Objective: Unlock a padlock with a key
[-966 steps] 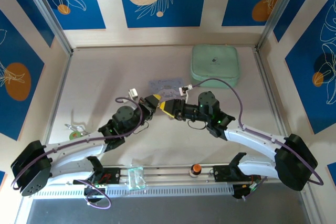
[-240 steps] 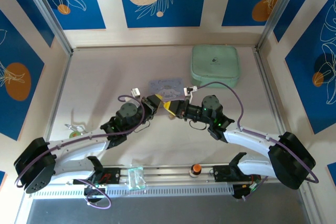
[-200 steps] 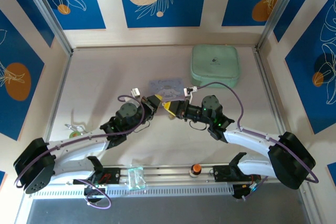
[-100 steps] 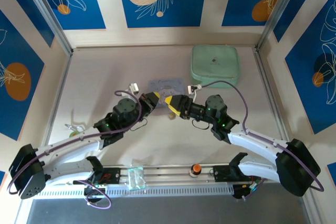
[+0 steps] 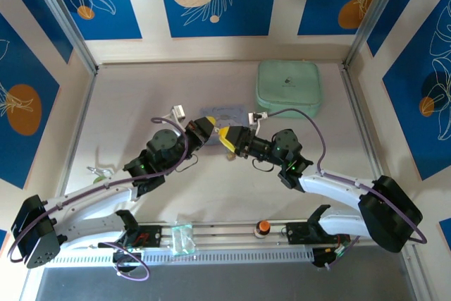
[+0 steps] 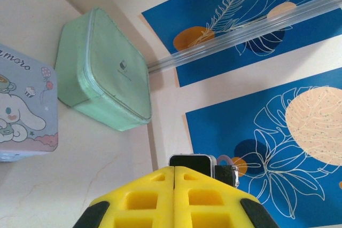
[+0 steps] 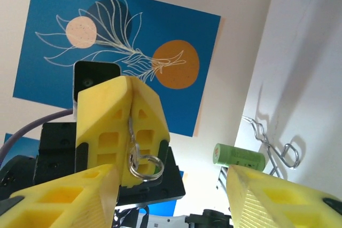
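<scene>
Key (image 7: 131,141) pinched between the left gripper's (image 7: 130,111) closed yellow fingers above mid-table, its split ring (image 7: 145,165) dangling; the right gripper (image 7: 171,177) faces it, jaws apart. A clean handover likely needs the right jaws centred on the key, closing before the left lets go.

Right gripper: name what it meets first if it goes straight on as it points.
Probably the small silver wire ring dangling from the shut, yellow-fingered left gripper, straight ahead between the open jaws; depth is unclear.
</scene>
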You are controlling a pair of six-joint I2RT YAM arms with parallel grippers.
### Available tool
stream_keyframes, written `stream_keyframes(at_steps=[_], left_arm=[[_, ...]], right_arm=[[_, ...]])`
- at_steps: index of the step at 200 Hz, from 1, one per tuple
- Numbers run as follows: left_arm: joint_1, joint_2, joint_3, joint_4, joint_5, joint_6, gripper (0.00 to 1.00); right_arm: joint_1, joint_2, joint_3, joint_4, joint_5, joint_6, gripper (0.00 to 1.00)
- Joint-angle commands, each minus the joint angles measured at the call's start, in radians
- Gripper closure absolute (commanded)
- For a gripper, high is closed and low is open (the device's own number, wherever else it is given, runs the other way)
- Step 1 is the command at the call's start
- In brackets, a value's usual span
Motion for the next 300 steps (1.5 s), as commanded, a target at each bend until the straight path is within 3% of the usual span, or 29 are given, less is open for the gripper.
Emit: stream_keyframes(at_steps=[1, 53, 150, 179, 209, 234, 300], left_arm=[[-0.011, 0.004, -0.008, 0.049, -0.008, 0.016, 1.00], [-0.013, 0.020, -0.021, 0.073, -0.010, 0.001, 1.00], [-0.013, 0.013, -0.044, 0.089, -0.015, -0.011, 1.00], [-0.013, 0.011, -0.054, 0.098, -0.017, -0.019, 1.00], [-0.013, 0.004, -0.063, 0.099, -0.031, -0.028, 1.00], [-0.013, 0.000, -0.068, 0.097, -0.037, -0.035, 1.00], [-0.013, -0.007, -0.090, 0.114, -0.047, -0.050, 1.00]], right_arm=[[0.007, 0.013, 0.000, 0.081, 0.040, 0.025, 0.48], [0.015, 0.053, 0.035, 0.111, 0.025, 0.036, 0.58], [0.028, 0.049, 0.049, 0.093, 0.043, 0.016, 0.67], [0.030, 0.048, 0.046, 0.094, 0.059, 0.020, 0.79], [0.034, 0.045, 0.042, 0.089, 0.070, 0.018, 0.82], [0.039, 0.051, 0.040, 0.083, 0.075, 0.016, 0.91], [0.040, 0.052, 0.017, 0.082, 0.094, 0.025, 1.00]])
